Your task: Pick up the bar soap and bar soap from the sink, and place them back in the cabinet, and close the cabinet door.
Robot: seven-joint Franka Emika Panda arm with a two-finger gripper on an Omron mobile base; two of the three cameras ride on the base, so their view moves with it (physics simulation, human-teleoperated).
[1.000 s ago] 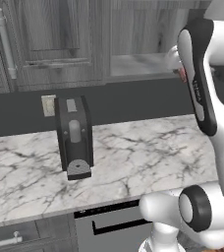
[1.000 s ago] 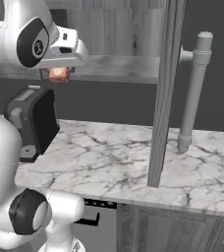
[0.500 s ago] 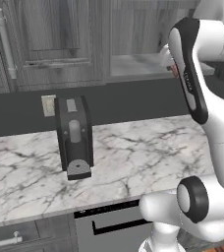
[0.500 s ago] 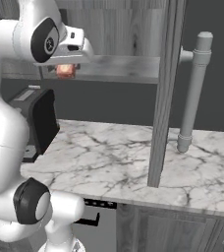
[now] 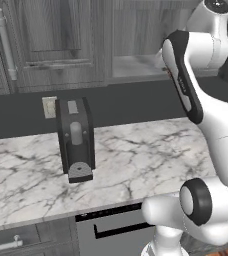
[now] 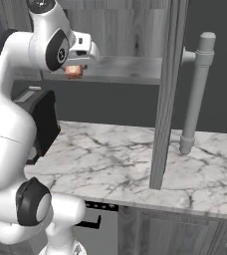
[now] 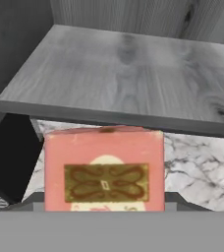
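Observation:
A reddish-orange bar soap (image 7: pixel 104 170) with a cream patch and a brown ornament fills the lower hand view, and my gripper (image 6: pixel 74 68) is shut on it. In the right base view the bar soap (image 6: pixel 74 72) hangs just in front of and slightly above the front left edge of the cabinet's flat grey shelf (image 6: pixel 130 67). The same shelf (image 7: pixel 128 69) lies bare just ahead of and slightly below the soap. The cabinet door (image 6: pixel 164 94) stands open, edge-on to the right, with its silver bar handle (image 6: pixel 195 94). My white arm hides the hand in the left base view. The sink is out of view.
A black coffee machine (image 5: pixel 75 140) stands on the marble counter (image 5: pixel 136 155) below and left of the shelf. Closed grey cupboard doors (image 5: pixel 51 40) run along the wall to the left. A dark appliance front (image 5: pixel 116 227) sits under the counter.
The hand has carried the soap to the right, closer to the shelf's front edge. The arm's elbow has swung with it. Nothing else moved.

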